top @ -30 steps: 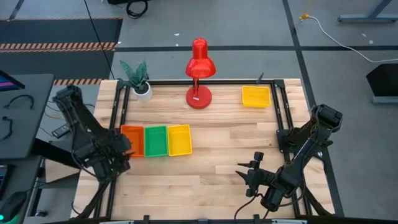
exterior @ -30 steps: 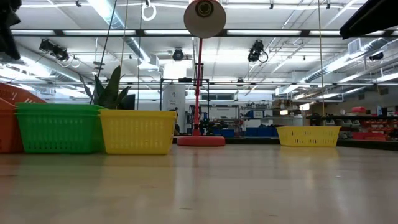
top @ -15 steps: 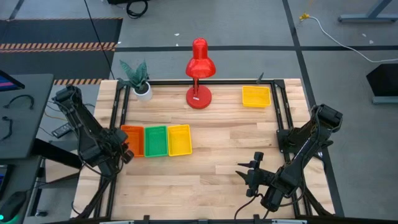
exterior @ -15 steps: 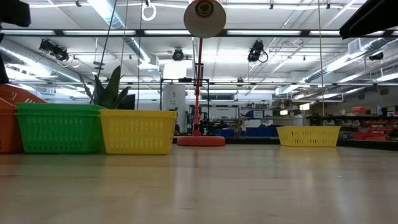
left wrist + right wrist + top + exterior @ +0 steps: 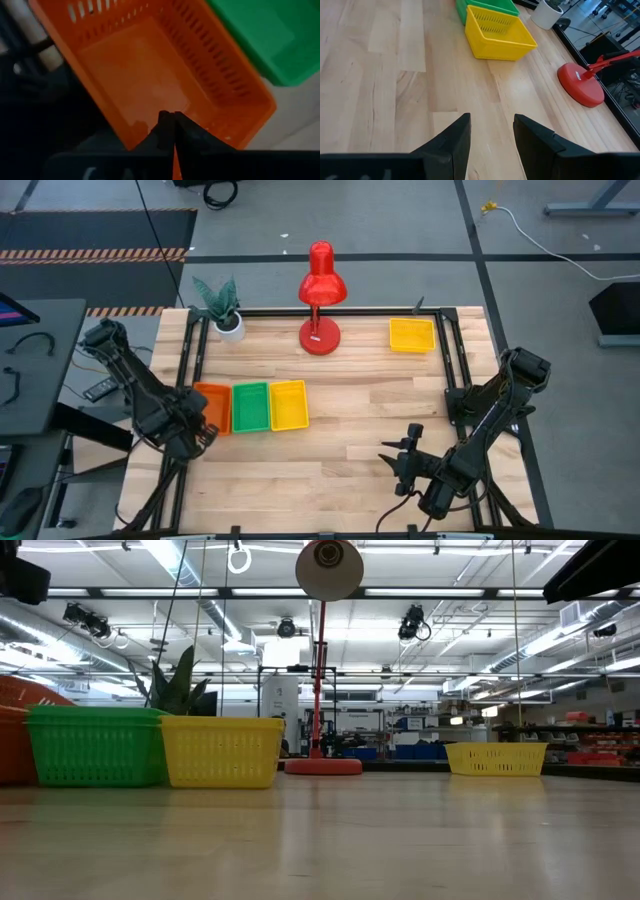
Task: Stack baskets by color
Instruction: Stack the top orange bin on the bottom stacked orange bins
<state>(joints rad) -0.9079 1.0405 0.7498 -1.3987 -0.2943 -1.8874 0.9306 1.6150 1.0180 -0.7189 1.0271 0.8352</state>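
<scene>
An orange basket [image 5: 212,406], a green basket [image 5: 250,406] and a yellow basket [image 5: 288,404] stand side by side on their bottoms at the table's left. A second yellow basket [image 5: 411,335] sits at the far right. In the low view the orange basket [image 5: 14,735] shows a tilted orange edge above its rim. My left gripper [image 5: 197,430] is at the orange basket's near end, shut above it. My right gripper [image 5: 400,462] hovers open over bare wood near the front right, with nothing between its fingers [image 5: 455,137]. My left gripper [image 5: 170,122] holds nothing between the two fingers. The basket shows orange in the slit between them. The fingers come from above, pointing steeply down. The basket sits on the table beside the green one.
A red desk lamp [image 5: 321,300] and a small potted plant [image 5: 222,305] stand along the far edge. Black rails [image 5: 190,380] frame the table's left and right sides. Bare wood lies between the basket row and my right gripper.
My left gripper has sunk a little and moved toward the table's near edge, its wrist rolling, and now stands at the orange basket's near end. More of the orange basket shows from above than before. The baskets have stayed in place.
</scene>
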